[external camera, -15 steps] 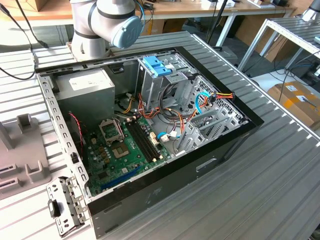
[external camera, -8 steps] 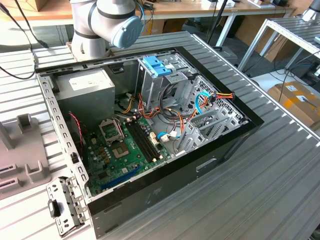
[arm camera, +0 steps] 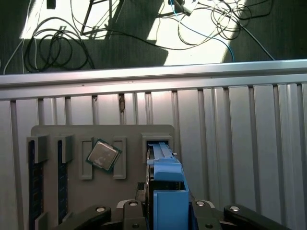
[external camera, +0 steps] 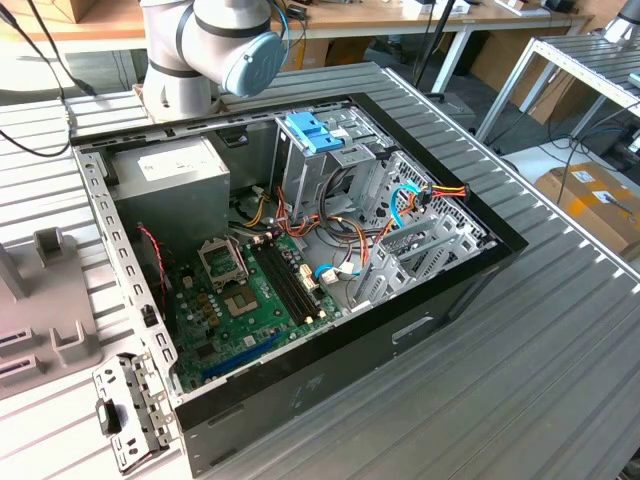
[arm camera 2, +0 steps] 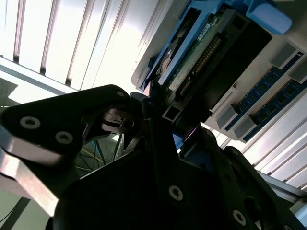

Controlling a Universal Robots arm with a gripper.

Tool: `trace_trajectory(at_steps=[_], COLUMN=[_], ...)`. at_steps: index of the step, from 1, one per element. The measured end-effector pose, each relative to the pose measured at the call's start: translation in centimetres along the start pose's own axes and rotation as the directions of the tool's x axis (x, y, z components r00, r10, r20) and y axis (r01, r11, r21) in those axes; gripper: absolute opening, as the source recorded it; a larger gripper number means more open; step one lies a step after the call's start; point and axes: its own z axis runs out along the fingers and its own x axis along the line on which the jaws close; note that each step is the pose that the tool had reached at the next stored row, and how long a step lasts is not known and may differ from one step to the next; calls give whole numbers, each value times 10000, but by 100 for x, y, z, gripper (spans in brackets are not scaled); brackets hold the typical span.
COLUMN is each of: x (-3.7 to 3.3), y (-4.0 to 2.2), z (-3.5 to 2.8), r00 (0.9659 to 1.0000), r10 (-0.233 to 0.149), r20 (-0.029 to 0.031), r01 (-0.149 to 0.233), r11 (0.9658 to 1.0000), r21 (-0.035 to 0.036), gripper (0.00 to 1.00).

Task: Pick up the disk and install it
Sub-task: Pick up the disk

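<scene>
exterior view: arm (external camera: 215, 45) at 11 o'clock, open computer case (external camera: 330, 385) at centre | first wrist view: processor chip (arm camera: 102, 155) flat in grey holder tray (arm camera: 129, 132); the disk (arm camera: 165, 179) on edge at the tray slot beside it | gripper (arm camera: 164, 207): jaws closed against the disk's two sides

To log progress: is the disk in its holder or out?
In: in the first wrist view the disk stands on edge in a slot of the grey holder.
</scene>
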Motion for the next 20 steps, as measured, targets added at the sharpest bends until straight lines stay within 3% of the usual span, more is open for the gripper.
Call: trace_trajectory(at_steps=[20], x=[-8], y=[5], z=[-185], r00=[10000], r10=[-2], r20=[0], r01=[2], r11=[10000], r21=[-1], gripper=[36])
